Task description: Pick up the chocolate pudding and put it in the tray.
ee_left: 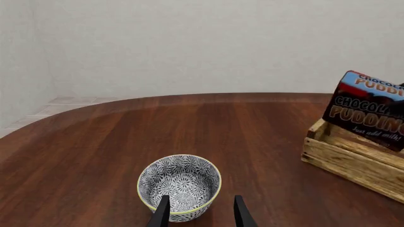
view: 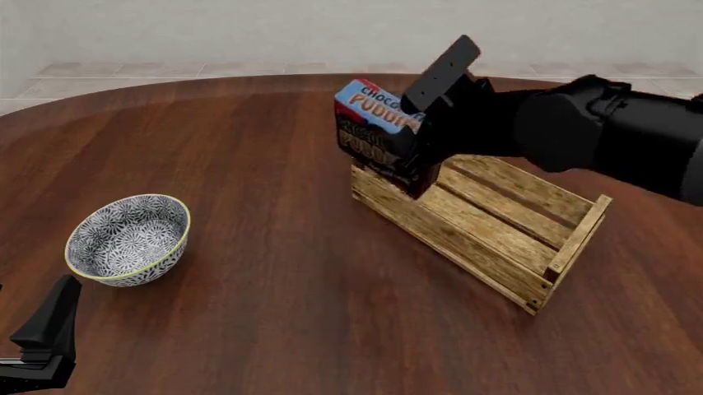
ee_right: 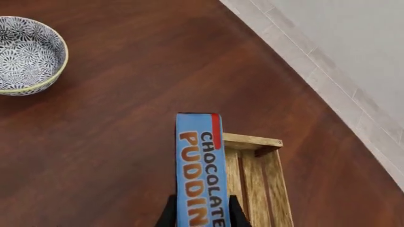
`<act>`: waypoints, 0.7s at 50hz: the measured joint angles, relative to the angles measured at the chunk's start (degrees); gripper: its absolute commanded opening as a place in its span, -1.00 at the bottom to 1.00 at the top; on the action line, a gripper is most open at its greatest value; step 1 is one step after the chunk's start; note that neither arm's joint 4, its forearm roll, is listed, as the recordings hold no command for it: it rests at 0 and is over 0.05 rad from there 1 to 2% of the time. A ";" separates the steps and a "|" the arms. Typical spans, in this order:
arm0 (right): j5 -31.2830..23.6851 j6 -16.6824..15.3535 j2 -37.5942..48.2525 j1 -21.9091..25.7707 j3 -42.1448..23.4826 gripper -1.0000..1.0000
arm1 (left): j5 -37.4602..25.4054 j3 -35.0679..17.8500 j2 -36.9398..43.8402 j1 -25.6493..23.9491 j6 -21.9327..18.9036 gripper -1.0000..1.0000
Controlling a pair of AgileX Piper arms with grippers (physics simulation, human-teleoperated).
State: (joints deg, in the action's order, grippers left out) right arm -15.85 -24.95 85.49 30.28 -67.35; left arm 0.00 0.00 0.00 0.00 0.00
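The chocolate pudding (view: pixel 371 123) is a blue-topped carton with a dark front, held tilted over the tray's far-left end. My right gripper (view: pixel 423 123) is shut on it, and its two black fingers clamp the carton (ee_right: pixel 200 165) in the right wrist view. The tray (view: pixel 439 236) is a light wooden slat crate lying at the table's right. The carton's lower edge (ee_left: pixel 369 109) hangs just above the tray's end board (ee_left: pixel 319 130); I cannot tell if they touch. My left gripper (ee_left: pixel 202 215) is open at the near left, just short of the bowl.
A round blue-white patterned bowl (view: pixel 128 239) stands at the near left, right in front of the left gripper (view: pixel 44 337). The dark wooden table (view: pixel 275 164) has a curved far edge, with a pale tiled floor and wall beyond.
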 measured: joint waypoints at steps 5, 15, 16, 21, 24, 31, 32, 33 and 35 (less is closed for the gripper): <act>-1.42 -1.15 -2.31 -1.94 -0.42 -1.00 | 0.00 0.00 0.00 0.00 0.00 1.00; -2.87 -3.02 -5.44 -5.76 -0.13 -1.00 | 0.00 0.00 0.00 0.00 0.00 1.00; -2.94 -3.12 -5.63 -6.14 -0.08 -1.00 | 0.00 0.00 0.00 0.00 0.00 1.00; -3.04 -3.67 -6.32 -7.92 0.43 -1.00 | 0.00 0.00 0.00 0.00 0.00 1.00; -2.99 -3.93 -6.59 -8.77 0.83 -1.00 | 0.00 0.00 0.00 0.00 0.00 1.00; -2.82 -4.31 -6.93 -10.47 1.59 -1.00 | 0.00 0.00 0.00 0.00 0.00 1.00; -2.80 -4.34 -6.97 -10.65 1.71 -1.00 | 0.00 0.00 0.00 0.00 0.00 1.00; -2.76 -4.38 -7.00 -10.82 1.82 -1.00 | 0.00 0.00 0.00 0.00 0.00 1.00; -2.68 -4.41 -7.03 -11.15 2.05 -1.00 | 0.00 0.00 0.00 0.00 0.00 1.00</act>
State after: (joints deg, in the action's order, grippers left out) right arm -18.54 -29.35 78.46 19.13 -65.29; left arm 0.00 0.00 0.00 0.00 0.00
